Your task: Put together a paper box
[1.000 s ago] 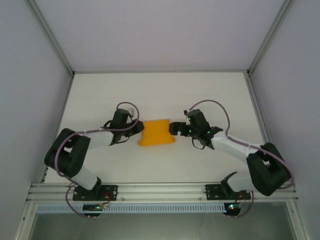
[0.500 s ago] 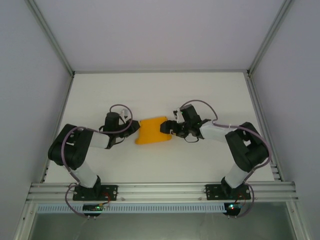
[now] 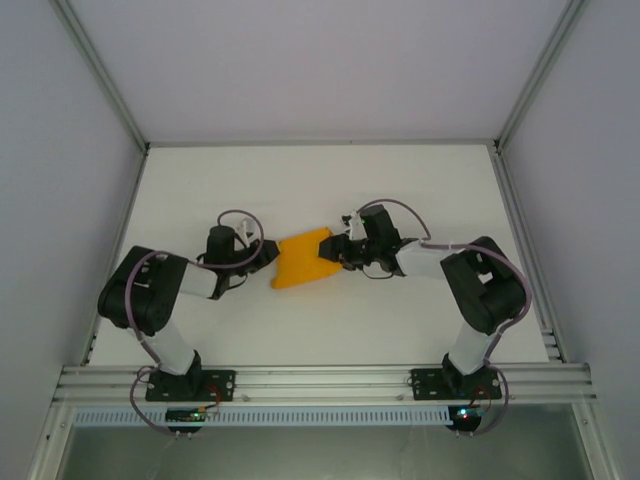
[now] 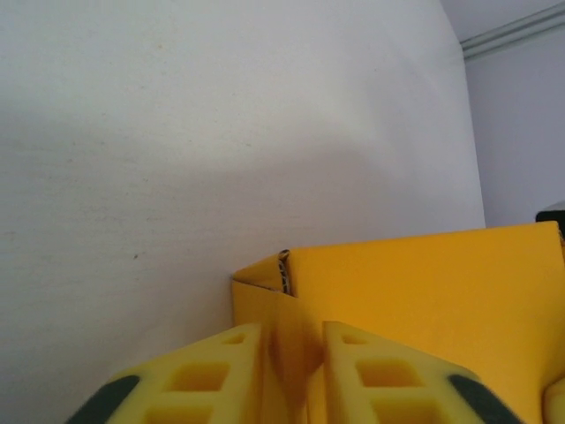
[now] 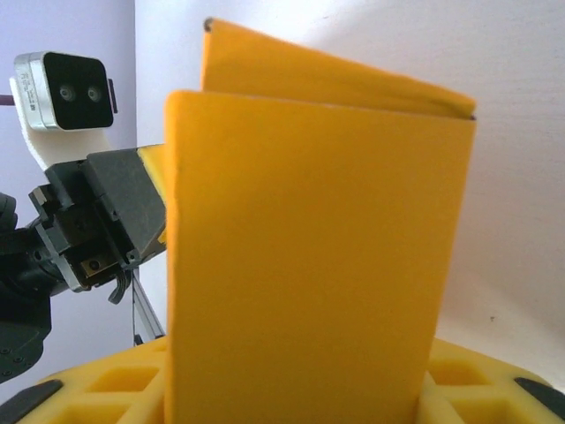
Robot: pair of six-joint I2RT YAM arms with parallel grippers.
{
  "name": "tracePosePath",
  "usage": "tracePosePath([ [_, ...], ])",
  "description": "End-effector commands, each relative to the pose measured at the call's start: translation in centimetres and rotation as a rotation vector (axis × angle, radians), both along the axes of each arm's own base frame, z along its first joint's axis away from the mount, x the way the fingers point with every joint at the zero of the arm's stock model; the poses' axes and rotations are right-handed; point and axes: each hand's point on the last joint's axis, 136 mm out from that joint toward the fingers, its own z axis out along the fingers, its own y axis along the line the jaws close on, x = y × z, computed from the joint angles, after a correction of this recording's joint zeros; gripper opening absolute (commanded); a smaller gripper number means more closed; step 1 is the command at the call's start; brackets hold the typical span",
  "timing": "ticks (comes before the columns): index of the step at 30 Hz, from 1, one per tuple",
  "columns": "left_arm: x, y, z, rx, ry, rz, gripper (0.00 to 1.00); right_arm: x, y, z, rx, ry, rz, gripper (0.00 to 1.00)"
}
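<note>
The paper box (image 3: pixel 300 262) is orange-yellow card, partly folded, held tilted between both arms at mid-table. My left gripper (image 3: pixel 268 258) is at its left end; in the left wrist view the yellow fingers (image 4: pixel 221 367) pinch a thin flap of the box (image 4: pixel 424 291), left gripper (image 4: pixel 293 371) shut on it. My right gripper (image 3: pixel 333 250) is at the box's right end. In the right wrist view a broad panel of the box (image 5: pixel 309 247) stands upright between the fingers (image 5: pixel 106 384), right gripper (image 5: pixel 296 393) half open and closing on its sides. The box hides the inner finger faces.
White table (image 3: pixel 400 190) with bare room behind and in front of the box. Metal frame rails (image 3: pixel 320 380) run along the near edge, grey walls on both sides. The left arm's wrist camera (image 5: pixel 66 93) shows beyond the box in the right wrist view.
The right arm has folded inward and pushed left toward the box. The box has turned, its right end now raised toward the back. The left gripper has shifted slightly left.
</note>
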Motion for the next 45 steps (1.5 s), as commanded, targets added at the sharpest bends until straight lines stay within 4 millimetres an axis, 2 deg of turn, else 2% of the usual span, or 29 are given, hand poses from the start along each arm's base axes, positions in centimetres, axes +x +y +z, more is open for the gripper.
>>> tracePosePath([
  [1, 0.7, -0.4, 2.7, 0.074, -0.094, -0.048, 0.41, 0.8, -0.4, 2.7, 0.016, -0.042, -0.019, 0.47],
  [3, 1.3, -0.9, 5.6, 0.122, -0.211, -0.085, 0.83, 1.0, -1.2, 3.2, -0.001, -0.044, -0.045, 0.47],
  [4, 1.6, -1.1, 7.3, 0.162, -0.286, -0.107, 1.00, 1.1, -1.9, 3.5, -0.021, -0.040, -0.071, 0.46],
  [7, 1.4, -2.5, 12.0, 0.295, -0.526, -0.184, 1.00, 1.5, -4.4, 4.7, -0.090, -0.054, -0.142, 0.43],
  [10, -0.8, -5.5, 15.0, 0.447, -0.771, -0.360, 1.00, 1.4, -7.3, 6.5, -0.174, -0.062, -0.189, 0.42],
  [13, -4.3, -8.9, 15.4, 0.581, -0.989, -0.591, 1.00, 1.3, -10.1, 8.9, -0.221, -0.048, -0.280, 0.42],
  [15, -5.6, -10.4, 15.1, 0.662, -1.089, -0.680, 1.00, 0.9, -11.6, 10.6, -0.221, -0.014, -0.311, 0.42],
  [19, -6.4, -12.7, 15.2, 0.808, -1.229, -0.732, 1.00, 0.4, -13.6, 13.6, -0.172, 0.076, -0.388, 0.43],
  [22, -6.3, -14.2, 15.4, 0.931, -1.327, -0.716, 1.00, -0.2, -14.7, 14.1, -0.154, 0.195, -0.438, 0.43],
  [26, -4.9, -15.0, 16.0, 1.062, -1.410, -0.625, 1.00, -1.2, -14.7, 13.7, -0.112, 0.317, -0.435, 0.41],
  [27, -4.4, -15.0, 16.4, 1.069, -1.416, -0.586, 1.00, -0.8, -14.8, 14.6, -0.106, 0.297, -0.445, 0.41],
  [28, -4.2, -15.1, 16.7, 1.066, -1.424, -0.565, 1.00, -0.8, -14.9, 14.6, -0.112, 0.301, -0.449, 0.41],
  [33, -4.3, -16.0, 16.7, 1.037, -1.474, -0.571, 1.00, -0.6, -14.5, 14.7, -0.075, 0.332, -0.456, 0.40],
  [40, -4.5, -17.0, 15.7, 1.027, -1.471, -0.633, 1.00, -0.2, -14.0, 15.1, -0.024, 0.362, -0.468, 0.39],
  [45, -3.9, -17.4, 15.5, 1.041, -1.488, -0.623, 0.91, -0.3, -13.4, 15.1, 0.002, 0.376, -0.431, 0.39],
])
